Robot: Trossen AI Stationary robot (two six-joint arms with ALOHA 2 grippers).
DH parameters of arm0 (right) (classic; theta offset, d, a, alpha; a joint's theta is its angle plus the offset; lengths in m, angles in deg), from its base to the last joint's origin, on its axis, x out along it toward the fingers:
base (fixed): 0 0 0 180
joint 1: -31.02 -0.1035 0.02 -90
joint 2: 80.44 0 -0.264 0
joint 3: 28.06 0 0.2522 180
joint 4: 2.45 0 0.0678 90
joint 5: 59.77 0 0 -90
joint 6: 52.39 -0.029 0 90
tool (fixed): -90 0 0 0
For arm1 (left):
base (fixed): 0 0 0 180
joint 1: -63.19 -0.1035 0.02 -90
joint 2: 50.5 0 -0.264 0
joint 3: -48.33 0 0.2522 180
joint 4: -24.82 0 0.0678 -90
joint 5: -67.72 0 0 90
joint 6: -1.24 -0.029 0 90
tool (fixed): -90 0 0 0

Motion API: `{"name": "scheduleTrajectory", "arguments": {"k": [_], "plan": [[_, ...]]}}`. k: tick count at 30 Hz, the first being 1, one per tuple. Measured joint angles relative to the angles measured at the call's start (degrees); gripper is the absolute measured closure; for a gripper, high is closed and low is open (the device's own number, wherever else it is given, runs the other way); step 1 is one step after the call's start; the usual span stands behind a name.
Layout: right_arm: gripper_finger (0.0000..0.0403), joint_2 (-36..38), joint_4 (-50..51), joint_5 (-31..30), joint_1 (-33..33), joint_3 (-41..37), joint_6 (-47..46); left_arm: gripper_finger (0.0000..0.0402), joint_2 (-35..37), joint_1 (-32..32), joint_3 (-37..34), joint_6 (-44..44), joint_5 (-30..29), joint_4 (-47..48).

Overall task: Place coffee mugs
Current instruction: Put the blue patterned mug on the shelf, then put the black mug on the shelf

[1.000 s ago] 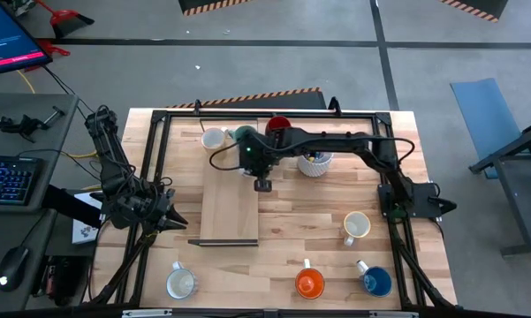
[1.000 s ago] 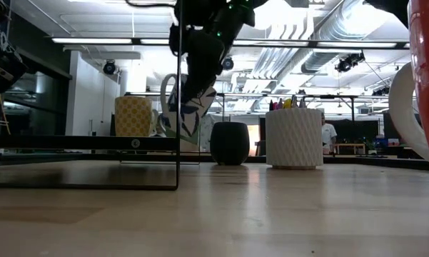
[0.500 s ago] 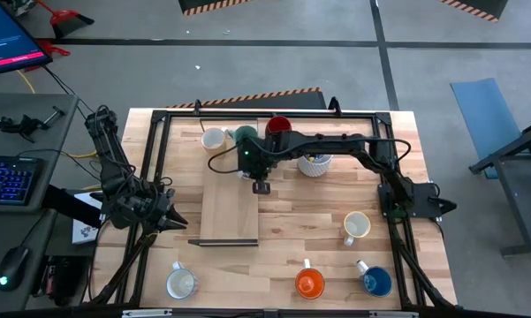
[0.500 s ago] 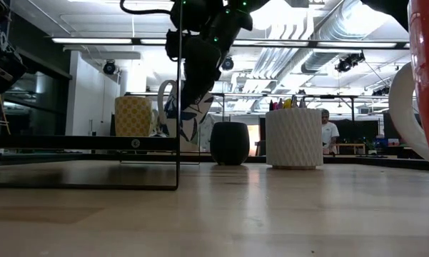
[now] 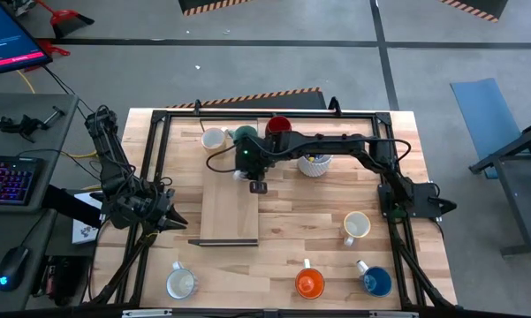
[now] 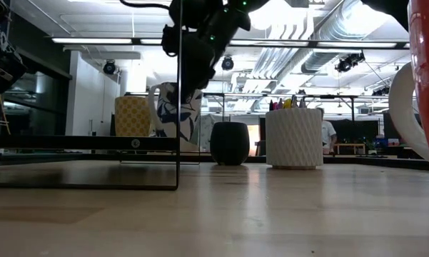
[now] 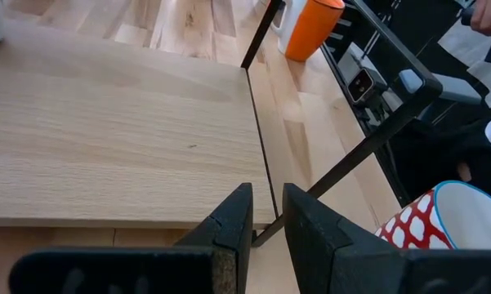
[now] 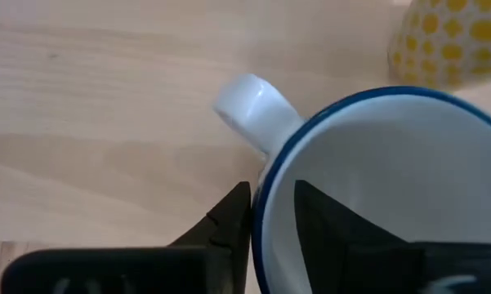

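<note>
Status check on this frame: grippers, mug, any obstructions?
Right gripper opening at the rim of the white mug with blue pattern, upright over the pale wooden board. Left gripper parked at the table's left edge. Yellow-dotted mug close by.

The high view looks straight down on the whole counter (image 5: 292, 203). The low view sits at counter height and faces the room. Each wrist view looks closely past its own fingers. High and low views share the white pen cup (image 5: 315, 164) (image 6: 294, 138).
</note>
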Motion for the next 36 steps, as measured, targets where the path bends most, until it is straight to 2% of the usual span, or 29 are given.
{"name": "scheduleTrajectory", "arguments": {"k": [8,17,24,28,32,36], "plan": [[0.032,0.11,-0.14,0.6,-0.22,0.12,0.46,0.0342,0.0,0.0,0.0,0.02,0.02,0.01],[0.0318,0.14,2.54,0.69,-0.43,6.84,1.51,0.0342,0.0,0.0,0.0,0.39,0.04,0.01],[0.0317,0.16,12.72,0.2,-1.36,16.95,3.06,0.0342,0.0,0.0,0.0,0.42,0.02,0.04],[0.0317,0.35,22.15,-5.07,-1.93,24.48,3.56,0.0342,0.0,0.0,0.0,0.54,0.04,0.04],[0.0318,4.92,24.71,-7.68,-1.62,19.98,3.21,0.0342,0.0,0.02,0.0,0.55,0.09,0.04],[0.0318,6.34,31.6,-7.95,-0.85,17.12,-0.1,0.0342,-0.01,0.0,0.0,0.55,0.09,0.09]]}}
